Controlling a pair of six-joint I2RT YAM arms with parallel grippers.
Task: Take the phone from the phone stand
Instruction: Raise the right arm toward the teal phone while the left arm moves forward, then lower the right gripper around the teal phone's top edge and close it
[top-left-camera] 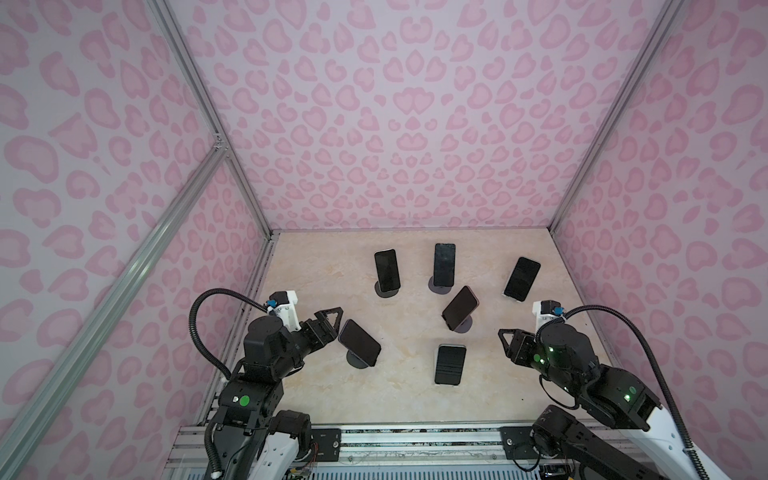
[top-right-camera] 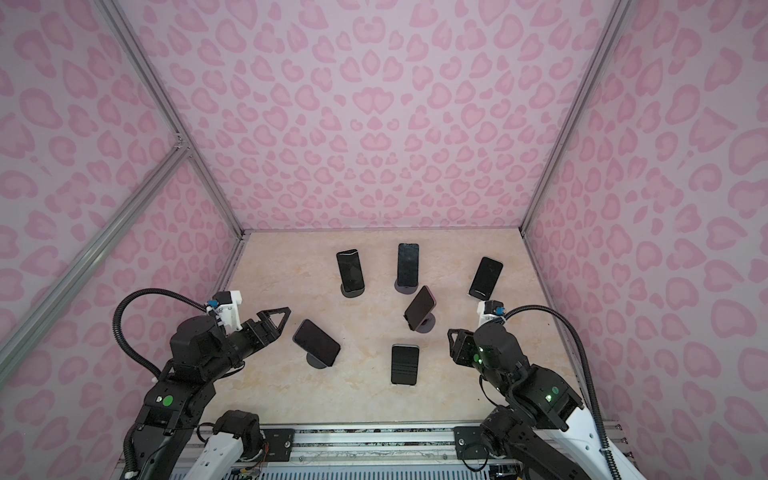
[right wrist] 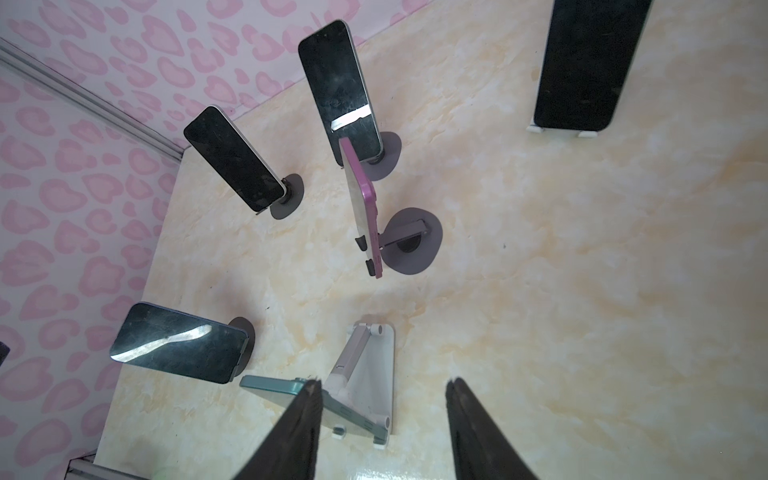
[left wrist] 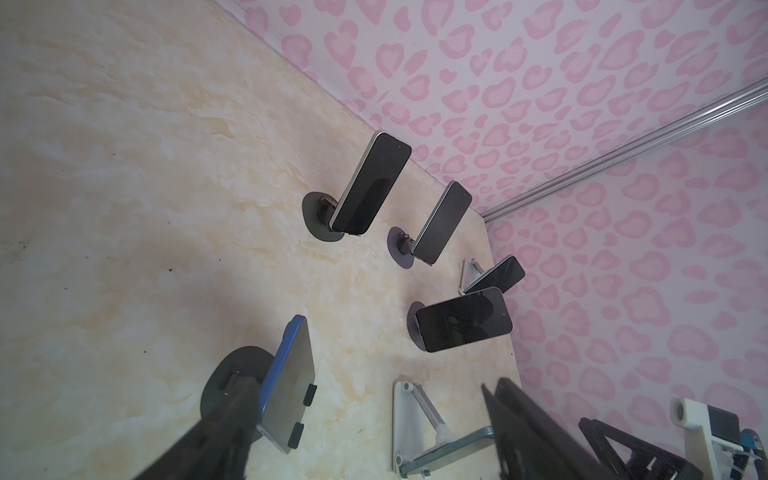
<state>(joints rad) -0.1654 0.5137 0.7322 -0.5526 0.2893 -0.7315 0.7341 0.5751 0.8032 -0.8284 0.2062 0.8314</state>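
In a top view, spread left claw (top-left-camera: 335, 323) flanks phone (top-left-camera: 360, 343) edge.

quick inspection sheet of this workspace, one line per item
surface: beige marbled table, a few dark specks
job's things: six phones, all on stands
clutter: nothing seen
grippers: left gripper open, one finger beside the blue phone; right gripper open, empty
cables: black hoses loop over both arms, clear of the phones
surroundings: pink patterned walls, aluminium frame
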